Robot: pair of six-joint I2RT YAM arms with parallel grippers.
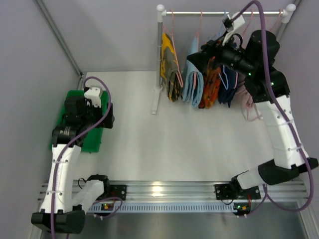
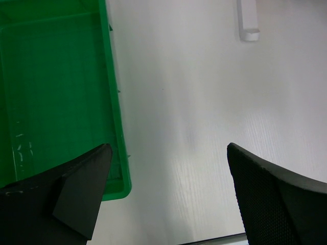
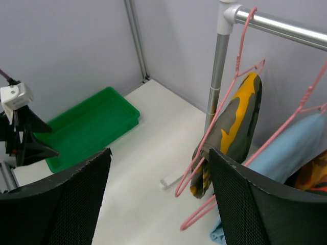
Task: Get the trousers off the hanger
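Note:
The trousers, mustard-yellow and olive-grey, hang folded over the salmon-pink wire hanger at the left end of the rail. In the right wrist view the trousers and hanger show just beyond my right finger. My right gripper is open and empty. It is raised near the rail, to the right of the trousers and apart from them. My left gripper is open and empty, well above the right edge of the green tray.
A green tray lies at the left. The rack's post and rail stand at the back. Light-blue, orange, dark-blue and pink garments hang right of the trousers.

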